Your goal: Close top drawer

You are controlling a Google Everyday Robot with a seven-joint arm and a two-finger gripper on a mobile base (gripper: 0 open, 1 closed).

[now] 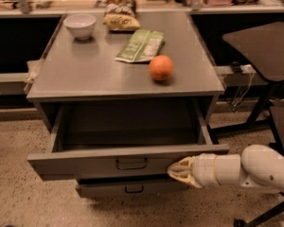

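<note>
Cream-coloured and tapered, the gripper (pixel 179 170) sits nearest, low on the right, its tip at or just against the front panel of the top drawer (pixel 85 162), to the right of the dark handle (pixel 131 163). It is clenched shut. The white arm (pixel 255 167) reaches in from the right edge. The drawer stands pulled well out, its inside bare, above a narrower lower drawer (pixel 132 188). Since the contact is off-centre, the push probably goes best if aimed straight back along the slides and kept steady, or shifted nearer the handle, so the panel does not skew and bind. Beyond, the tabletop (pixel 85 74) carries an orange (pixel 161 68), a green packet (pixel 141 45), a white bowl (pixel 80 25) and a brown snack bag (pixel 119 12); a gentle finish keeps the orange from rolling.
</note>
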